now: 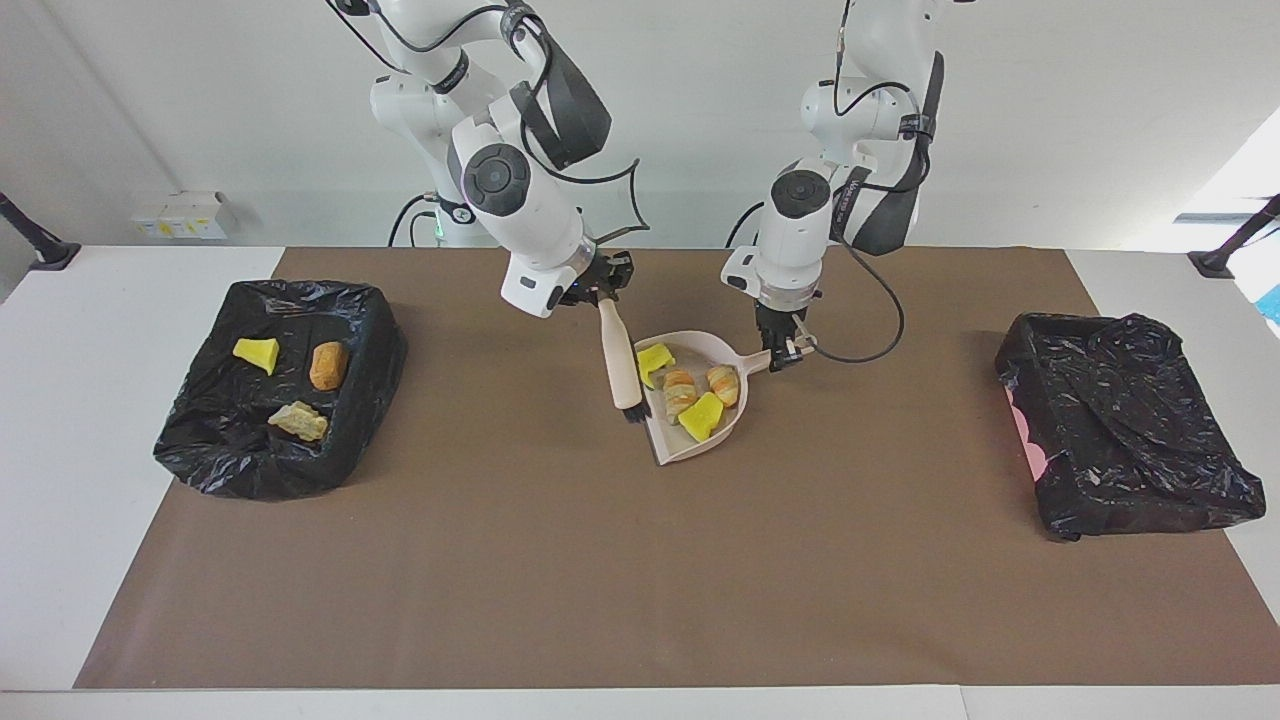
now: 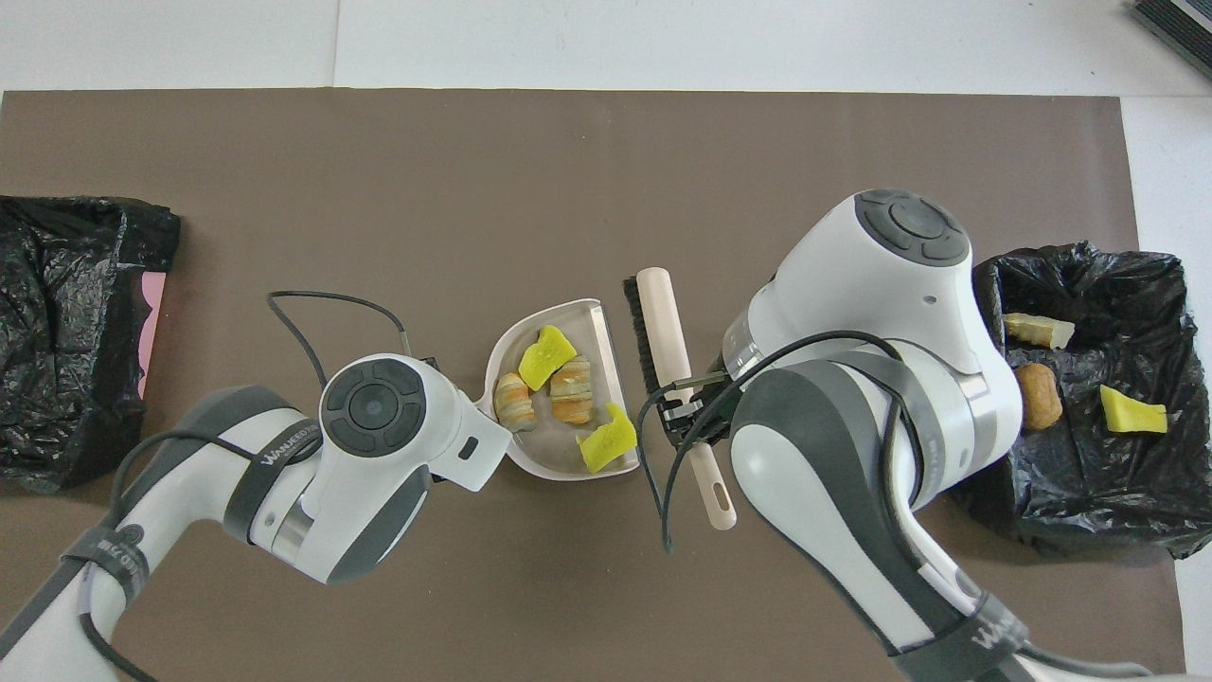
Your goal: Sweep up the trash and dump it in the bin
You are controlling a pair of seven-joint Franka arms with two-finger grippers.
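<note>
The beige dustpan (image 1: 672,445) (image 2: 559,455) lies mid-table with its open edge toward the right arm's end. Several trash bits lie in it: two yellow sponge chunks (image 1: 702,416) (image 2: 546,357) and two tan-orange lumps (image 1: 680,392) (image 2: 573,388). My left gripper (image 1: 785,355) is shut on the dustpan's handle; the wrist hides it in the overhead view. My right gripper (image 1: 600,290) (image 2: 686,398) is shut on the beige brush (image 1: 620,365) (image 2: 663,322), whose black bristles stand at the pan's open edge. No trash shows loose on the table.
A black-bagged bin (image 1: 200,440) (image 2: 1089,493) at the right arm's end holds a yellow chunk (image 1: 256,354), an orange-brown lump (image 1: 328,365) and a tan piece (image 1: 298,420). A second black-bagged bin (image 1: 1130,430) (image 2: 66,332) sits at the left arm's end.
</note>
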